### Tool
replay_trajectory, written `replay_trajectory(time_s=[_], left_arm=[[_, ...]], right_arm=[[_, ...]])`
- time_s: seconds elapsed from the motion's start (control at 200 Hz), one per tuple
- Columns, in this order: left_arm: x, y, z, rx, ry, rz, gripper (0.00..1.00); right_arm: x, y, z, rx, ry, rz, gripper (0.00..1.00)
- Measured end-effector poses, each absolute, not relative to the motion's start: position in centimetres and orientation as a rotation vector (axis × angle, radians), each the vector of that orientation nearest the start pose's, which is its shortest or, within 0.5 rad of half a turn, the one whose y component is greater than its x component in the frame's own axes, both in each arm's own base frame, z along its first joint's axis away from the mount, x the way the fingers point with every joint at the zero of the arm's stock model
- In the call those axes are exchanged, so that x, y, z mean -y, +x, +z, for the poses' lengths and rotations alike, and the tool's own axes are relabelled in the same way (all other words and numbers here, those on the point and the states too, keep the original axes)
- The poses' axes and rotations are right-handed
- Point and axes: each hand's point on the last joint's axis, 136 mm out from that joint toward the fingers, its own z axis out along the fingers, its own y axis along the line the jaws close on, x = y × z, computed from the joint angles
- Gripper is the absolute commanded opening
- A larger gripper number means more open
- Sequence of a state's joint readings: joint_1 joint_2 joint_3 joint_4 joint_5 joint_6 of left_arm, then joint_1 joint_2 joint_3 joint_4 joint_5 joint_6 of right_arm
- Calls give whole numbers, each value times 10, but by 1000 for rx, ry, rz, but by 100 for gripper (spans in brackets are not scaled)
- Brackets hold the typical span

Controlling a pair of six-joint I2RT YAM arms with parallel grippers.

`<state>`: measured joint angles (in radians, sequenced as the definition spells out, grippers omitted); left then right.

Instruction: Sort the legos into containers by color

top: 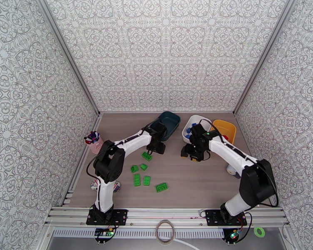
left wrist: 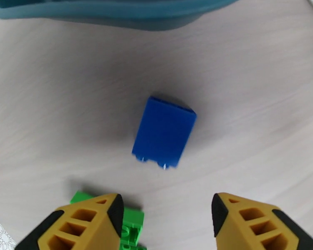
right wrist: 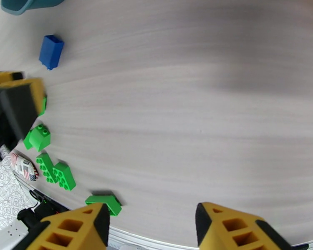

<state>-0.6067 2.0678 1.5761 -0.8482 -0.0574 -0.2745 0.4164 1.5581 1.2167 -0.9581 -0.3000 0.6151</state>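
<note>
A blue lego [left wrist: 165,132] lies on the table just short of the dark teal container [left wrist: 114,13]. My left gripper [left wrist: 167,205] hovers near it, open, with nothing between its fingers. The right wrist view has the same blue lego [right wrist: 51,51] far left. My right gripper [right wrist: 152,213] is open over bare table, in front of the white container [top: 189,123], which holds blue legos. The yellow container [top: 224,130] stands to its right. Several green legos [top: 147,180] are scattered at centre-left, one [left wrist: 129,226] under my left fingers.
A pink cup of pens [top: 93,140] stands at the table's left edge. A white printed pouch [right wrist: 23,167] lies near the left arm's base. Patterned walls close the table on three sides. Bare table stretches between the green legos and the right arm.
</note>
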Motion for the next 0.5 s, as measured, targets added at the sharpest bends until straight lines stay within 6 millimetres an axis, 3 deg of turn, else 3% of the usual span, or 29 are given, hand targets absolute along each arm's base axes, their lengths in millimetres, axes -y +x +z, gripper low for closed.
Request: replay_trajectory(time_s=[0.265, 0.5], left_arm=[[235, 381, 23, -2904, 457, -40, 61], [245, 393, 24, -2877, 483, -52, 61]], right_arm=[[-178, 282, 128, -2967, 243, 590, 59], [-174, 281, 134, -2975, 239, 556, 58]])
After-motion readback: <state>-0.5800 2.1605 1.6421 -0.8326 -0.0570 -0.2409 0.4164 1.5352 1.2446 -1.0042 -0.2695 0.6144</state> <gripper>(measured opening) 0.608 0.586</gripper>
